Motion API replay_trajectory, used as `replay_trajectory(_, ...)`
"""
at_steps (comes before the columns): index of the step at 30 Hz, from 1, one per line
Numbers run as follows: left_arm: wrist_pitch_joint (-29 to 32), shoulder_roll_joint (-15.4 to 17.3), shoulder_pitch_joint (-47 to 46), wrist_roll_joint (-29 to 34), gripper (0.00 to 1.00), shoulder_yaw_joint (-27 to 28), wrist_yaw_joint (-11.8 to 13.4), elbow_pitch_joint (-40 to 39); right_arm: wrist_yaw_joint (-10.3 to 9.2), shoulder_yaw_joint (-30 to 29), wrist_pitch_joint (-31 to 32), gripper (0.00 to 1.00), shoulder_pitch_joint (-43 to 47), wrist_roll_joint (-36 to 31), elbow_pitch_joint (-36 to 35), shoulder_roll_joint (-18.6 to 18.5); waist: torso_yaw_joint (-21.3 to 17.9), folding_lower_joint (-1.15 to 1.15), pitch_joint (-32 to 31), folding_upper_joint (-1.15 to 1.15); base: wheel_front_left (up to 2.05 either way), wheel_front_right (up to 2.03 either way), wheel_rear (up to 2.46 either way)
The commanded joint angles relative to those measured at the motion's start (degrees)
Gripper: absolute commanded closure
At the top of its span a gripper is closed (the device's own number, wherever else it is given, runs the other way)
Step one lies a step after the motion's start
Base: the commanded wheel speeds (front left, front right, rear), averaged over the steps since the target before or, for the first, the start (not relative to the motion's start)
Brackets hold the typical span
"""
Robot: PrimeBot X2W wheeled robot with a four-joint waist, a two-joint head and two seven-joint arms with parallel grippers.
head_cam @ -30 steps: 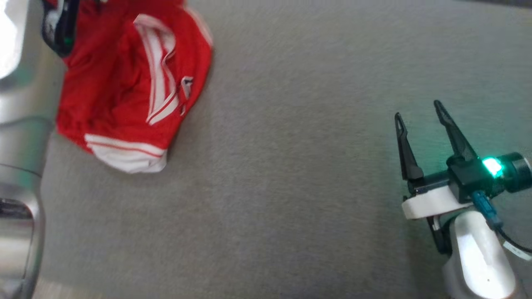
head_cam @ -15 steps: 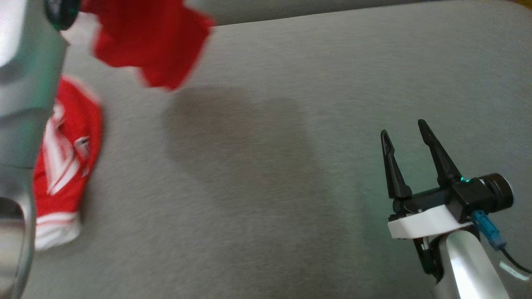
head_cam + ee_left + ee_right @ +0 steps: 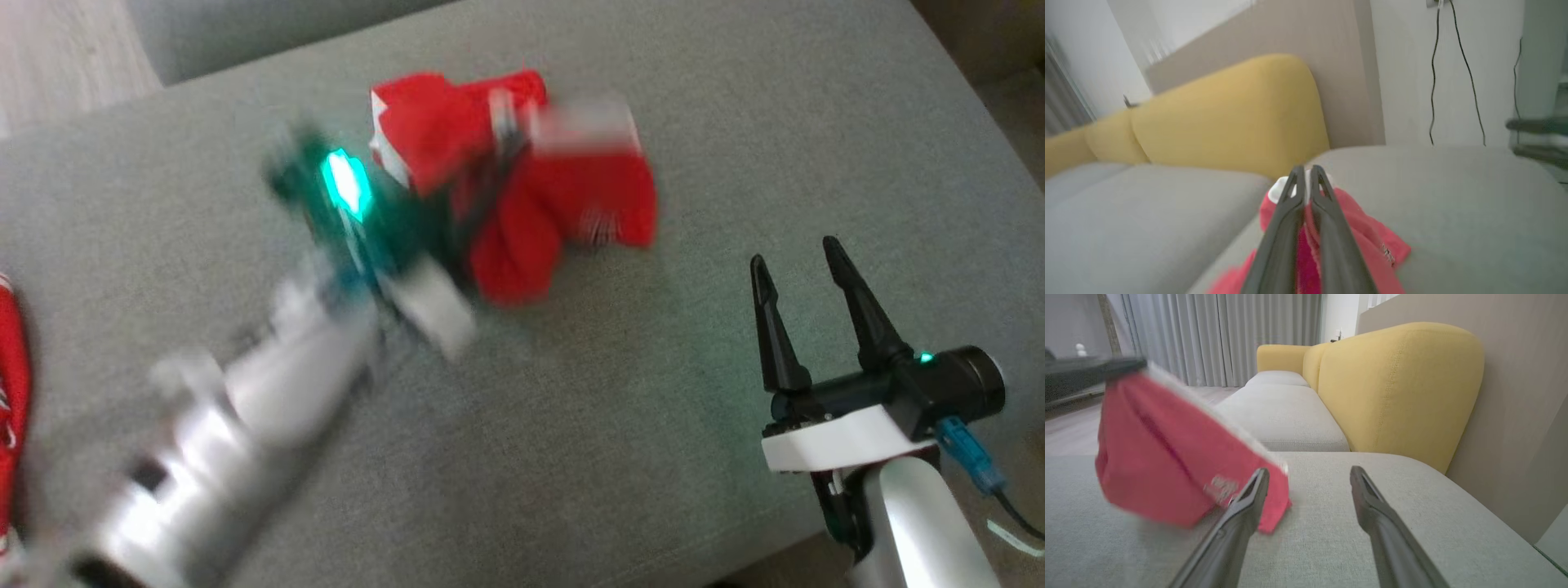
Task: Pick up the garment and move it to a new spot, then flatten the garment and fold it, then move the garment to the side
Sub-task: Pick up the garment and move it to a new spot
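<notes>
Red garment (image 3: 571, 196) hangs clenched in the jaws of the left gripper (image 3: 1305, 170) over the grey sofa seat (image 3: 571, 441); the right gripper (image 3: 796, 253) holds its jaws released and empty.

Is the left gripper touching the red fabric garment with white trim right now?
Touching. The left wrist view shows the left gripper shut, the red fabric garment with white trim pinched between its dark fingers.
</notes>
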Motion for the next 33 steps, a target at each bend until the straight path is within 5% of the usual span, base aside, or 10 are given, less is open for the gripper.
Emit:
replay_trajectory(1,-1.1,0.6,0.3,0.6,1.0,1.1,1.3,-0.8,-0.04,1.1,0.0,0.0,-0.2,0.3,-1.9,0.1,0.0,0.0,0.7,0.0,0.0,0.0,0.0)
replay_trajectory(3,-2.5,-0.9,5.1,2.0,1.0,-0.9,3.3,0.4,-0.04,0.9,0.0,0.0,-0.1,0.1,-1.8,0.1,0.7,0.0,0.9,0.0,0.0,0.0,0.0)
replay_trajectory(4,-3.0,-1.8,7.3,2.1,0.44,-1.2,4.2,0.9,-0.04,0.9,0.0,0.0,0.0,0.0,-1.7,0.1,1.2,0.0,1.0,0.0,0.0,0.0,0.0)
replay_trajectory(5,-3.3,-2.7,9.3,1.7,0.0,-1.3,4.7,1.1,-0.04,0.8,0.0,0.0,0.1,-0.1,-1.6,0.1,1.7,0.0,0.9,0.0,0.0,0.0,0.0)
replay_trajectory(9,-3.5,-5.5,15.3,1.2,0.0,2.5,7.7,-4.1,-0.04,0.3,0.0,0.0,0.9,-0.8,-1.2,0.1,5.2,0.0,-0.4,0.0,0.0,0.0,0.0)
replay_trajectory(17,-3.6,-5.5,32.1,5.8,0.0,14.9,14.5,-20.2,-0.04,-1.5,0.0,0.0,4.4,-2.0,0.6,0.1,13.0,0.0,-6.9,0.0,0.0,0.0,0.0)
replay_trajectory(23,-3.6,-6.0,44.6,9.5,0.0,24.3,15.3,-25.7,-0.04,-5.7,0.0,0.0,9.0,-2.1,1.2,0.1,20.0,0.0,-11.9,0.0,0.0,0.0,0.0)
replay_trajectory(33,-3.6,-8.3,53.9,14.7,0.0,32.0,15.2,-29.0,-0.04,-7.6,0.0,0.0,13.8,-0.1,0.1,0.1,24.6,0.0,-15.1,0.0,0.0,0.0,0.0)
